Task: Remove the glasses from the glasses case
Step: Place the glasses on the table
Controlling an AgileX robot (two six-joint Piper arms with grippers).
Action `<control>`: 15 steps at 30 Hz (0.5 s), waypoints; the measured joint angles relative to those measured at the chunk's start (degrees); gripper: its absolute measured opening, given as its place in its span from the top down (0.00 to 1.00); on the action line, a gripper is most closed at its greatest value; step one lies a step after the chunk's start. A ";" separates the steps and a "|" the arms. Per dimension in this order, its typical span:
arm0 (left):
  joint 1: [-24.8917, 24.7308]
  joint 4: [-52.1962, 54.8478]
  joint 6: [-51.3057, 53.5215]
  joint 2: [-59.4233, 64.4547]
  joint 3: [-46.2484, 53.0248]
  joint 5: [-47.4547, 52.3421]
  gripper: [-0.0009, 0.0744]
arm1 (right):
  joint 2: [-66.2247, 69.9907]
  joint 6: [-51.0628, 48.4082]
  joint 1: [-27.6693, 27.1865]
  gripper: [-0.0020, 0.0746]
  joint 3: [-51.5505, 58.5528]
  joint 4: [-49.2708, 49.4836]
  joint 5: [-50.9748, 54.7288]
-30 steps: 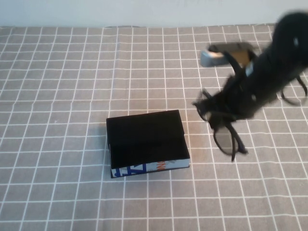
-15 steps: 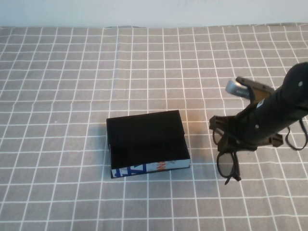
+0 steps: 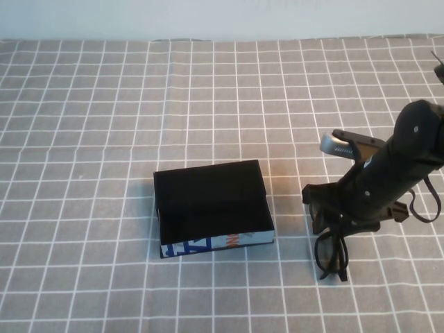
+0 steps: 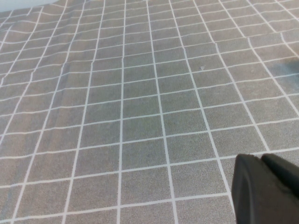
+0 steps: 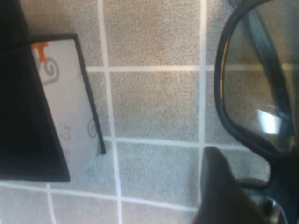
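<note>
Staged tabletop test setup, likely a lab: grey cloth with white grid lines (image 3: 83, 104) covering the table, plain pale wall (image 3: 208, 17) behind, room type otherwise can't tell.

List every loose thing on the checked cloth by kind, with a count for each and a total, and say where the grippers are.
Glasses: 1, between the right gripper's opened fingers, on the cloth right of the case.
Glasses case: 1, open, nothing visible inside.
Total: 2.
Left gripper: over bare checked cloth, holding nothing visible.
</note>
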 joint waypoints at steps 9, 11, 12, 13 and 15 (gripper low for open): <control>0.00 0.00 0.00 0.00 0.00 0.00 0.99 | -1.23 3.56 0.00 0.59 -3.74 -8.41 9.74; 0.00 0.00 0.00 0.00 0.00 0.00 0.99 | -2.98 3.97 0.00 0.65 -3.74 -10.41 11.60; 0.00 0.00 0.00 0.00 0.00 0.00 0.99 | -3.86 3.97 0.00 0.68 -3.74 -10.94 12.12; 0.00 0.00 0.00 0.00 0.00 0.00 0.99 | -5.12 3.97 0.00 0.73 -3.74 -11.41 12.53; 0.00 0.00 0.00 0.00 0.00 0.00 0.99 | -7.92 3.97 0.00 0.81 -3.05 -11.86 12.81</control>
